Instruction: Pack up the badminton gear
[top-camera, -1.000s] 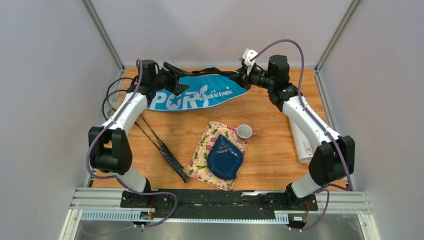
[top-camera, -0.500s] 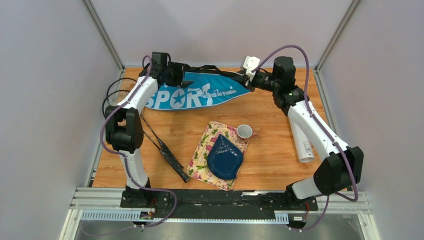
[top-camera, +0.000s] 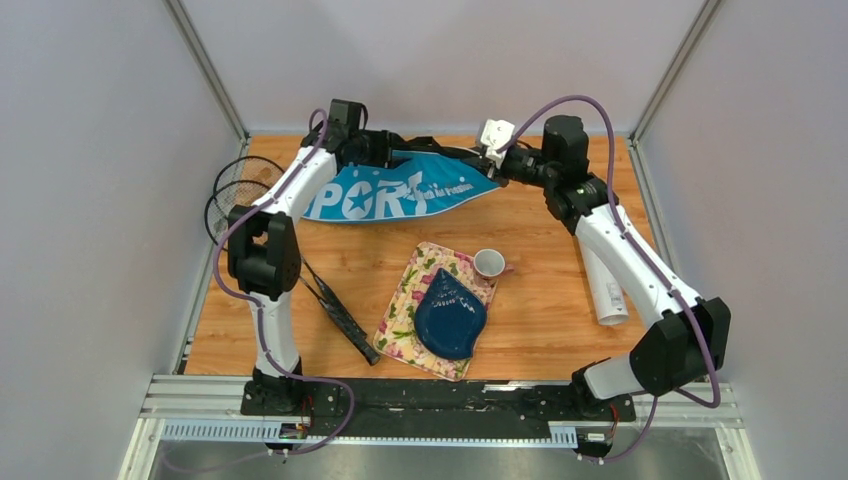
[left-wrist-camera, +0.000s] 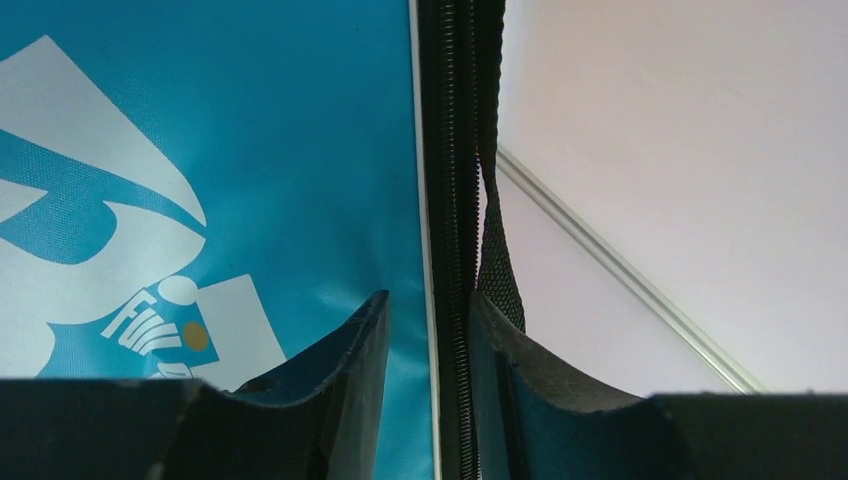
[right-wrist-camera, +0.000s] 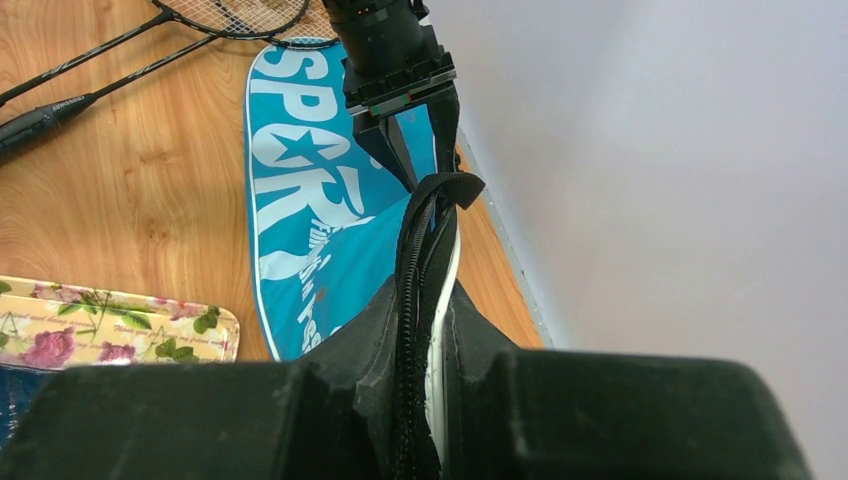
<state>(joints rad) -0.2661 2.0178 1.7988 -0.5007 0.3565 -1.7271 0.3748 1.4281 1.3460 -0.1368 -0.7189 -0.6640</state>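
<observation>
Far outstretched, right pincer (right-wrist-camera: 425, 335) clamps the racket bag (top-camera: 400, 190) by its zipper while left pincer is still closing on it.

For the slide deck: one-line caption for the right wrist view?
Right gripper clamps the zipper edge of the blue SPORT bag while left gripper is still closing on it.

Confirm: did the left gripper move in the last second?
Yes. The left gripper slid rightward along the bag's far edge, away from the racket heads and toward the right gripper.
</observation>
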